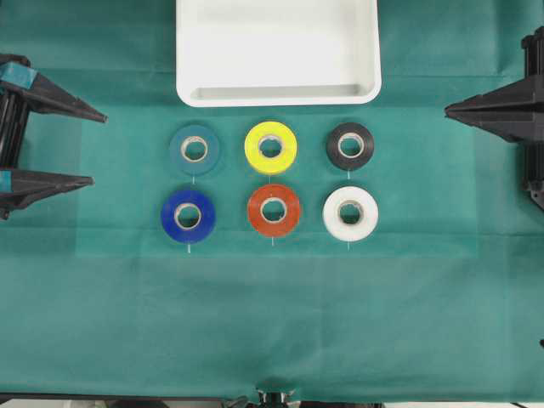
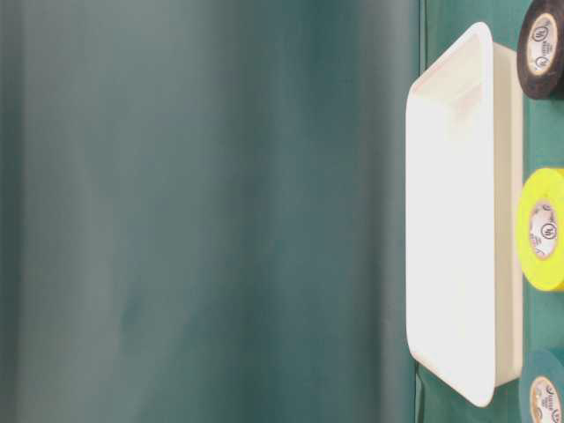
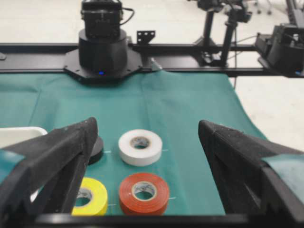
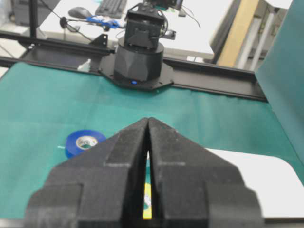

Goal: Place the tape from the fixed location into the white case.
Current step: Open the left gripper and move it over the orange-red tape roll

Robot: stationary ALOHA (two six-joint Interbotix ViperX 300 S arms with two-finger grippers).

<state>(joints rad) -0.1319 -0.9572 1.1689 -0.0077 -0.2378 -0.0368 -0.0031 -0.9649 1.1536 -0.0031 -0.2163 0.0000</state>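
Note:
The orange-red tape (image 1: 274, 209) lies flat in the middle of the front row of rolls on the green cloth. It also shows in the left wrist view (image 3: 144, 192), ahead of and between the fingers. The white case (image 1: 278, 95) stands empty behind the rolls, and its rim shows in the table-level view (image 2: 458, 211). My left gripper (image 1: 89, 149) is open and empty at the left edge, well apart from the rolls; it also shows in the left wrist view (image 3: 147, 124). My right gripper (image 1: 448, 108) is shut and empty at the right edge, also in its wrist view (image 4: 148, 119).
Five other rolls lie in the two rows: teal (image 1: 194, 150), yellow (image 1: 270, 146), black (image 1: 350, 146), dark blue (image 1: 188, 216), white (image 1: 350, 212). The white roll (image 3: 140, 146) lies just to the right of the orange-red one.

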